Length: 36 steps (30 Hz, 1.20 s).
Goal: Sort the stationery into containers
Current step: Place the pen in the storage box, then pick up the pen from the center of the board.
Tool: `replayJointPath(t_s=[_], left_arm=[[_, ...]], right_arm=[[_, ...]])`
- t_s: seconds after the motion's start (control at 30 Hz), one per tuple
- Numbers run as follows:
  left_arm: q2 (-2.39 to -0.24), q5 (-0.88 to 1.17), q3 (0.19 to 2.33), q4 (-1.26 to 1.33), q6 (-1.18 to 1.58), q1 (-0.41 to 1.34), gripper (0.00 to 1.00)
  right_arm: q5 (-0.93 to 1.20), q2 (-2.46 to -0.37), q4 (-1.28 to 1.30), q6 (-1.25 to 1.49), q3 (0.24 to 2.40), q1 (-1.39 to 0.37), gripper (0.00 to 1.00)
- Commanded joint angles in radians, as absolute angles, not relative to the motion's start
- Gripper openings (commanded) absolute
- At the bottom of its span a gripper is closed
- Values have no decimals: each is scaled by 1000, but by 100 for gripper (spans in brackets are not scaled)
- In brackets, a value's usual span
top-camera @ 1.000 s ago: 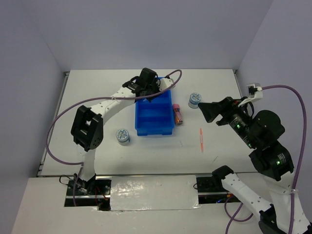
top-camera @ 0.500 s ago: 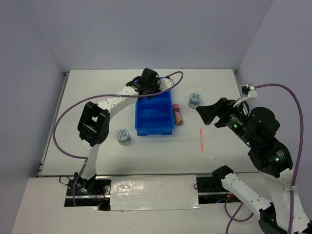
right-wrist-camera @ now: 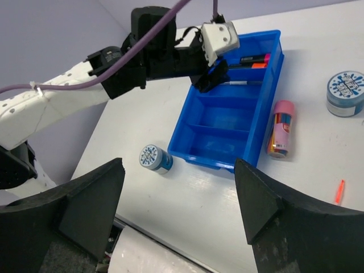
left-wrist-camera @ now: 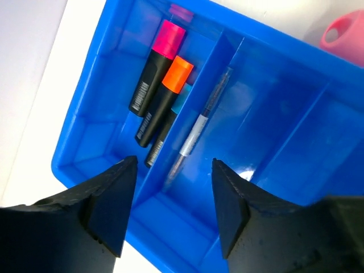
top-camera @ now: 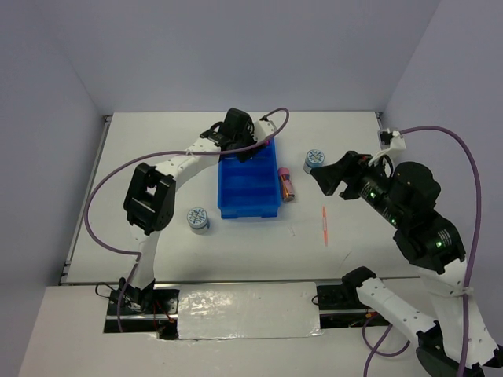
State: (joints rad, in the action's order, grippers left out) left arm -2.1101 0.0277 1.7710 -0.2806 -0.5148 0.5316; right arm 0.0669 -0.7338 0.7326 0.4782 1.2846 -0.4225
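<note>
1. Nearest the arms, one lidded jar (top-camera: 198,219) sits on the counter (top-camera: 157,157), just by the near left corner of the blue tray (top-camera: 247,212). A thin orange pen (top-camera: 324,224) lies alone over on the right.
2. A little farther, the pink-copper tube (top-camera: 287,184) lies right beside the tray's right wall.
3. The right pincer (right-wrist-camera: 179,187) hangs above the counter with its fingers wide apart and nothing in it. The other lidded jar (top-camera: 314,160) is close by.
4. The tray has four parts. The two near parts hold nothing. The third holds the grey pen (left-wrist-camera: 199,125). The farthest holds the black markers (left-wrist-camera: 149,94): one with a pink cap, one with an orange cap, and one more half hidden under them.
5. The left pincer (left-wrist-camera: 173,170) hangs over the far end of the tray. Its fingers are apart and hold nothing. The grey pen lies just under it.
6. I think the pen's drop-off is done. Next, the left arm should lift straight up so it does not bump the tray walls, then go for the near lidded jar. The jar is round, so the fingers must open wide around it.
</note>
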Motion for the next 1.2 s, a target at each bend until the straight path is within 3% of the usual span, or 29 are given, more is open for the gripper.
replayJointPath(t_s=[0.0,0.07,0.2,0.33,0.47,0.6,0.7,0.87,1.0,1.17], left_arm=[[-2022,5,1831,-258,-392,523,70],[-1990,-58,1894,-305,-238,523,99],[-1883,-236,2058,-492,189,515,99],[-1722,-39,1962,-574,353,465,99],[-1493,263,1653,-450,546,387,99],[-1398,477,1462,-389,728,290,99],[-1405,323,1529,-663,646,284,99],[-1367,62,1592,-885,578,281,99],[-1286,49,1528,-893,561,272,99],[-1226,100,1476,-883,525,270,99]], right_arm=[[43,-791,747,456,1282,-420,86],[-30,-869,840,483,1258,-413,87],[-98,-945,910,528,1165,-379,87],[-118,-977,896,514,1040,-344,88],[-118,-1037,847,488,925,-290,89],[-79,-1109,785,439,850,-258,89],[-92,-1244,793,405,856,-250,85],[-103,-1331,747,370,844,-241,80],[-126,-1368,732,333,839,-219,77],[-92,-1414,704,307,831,-184,65]])
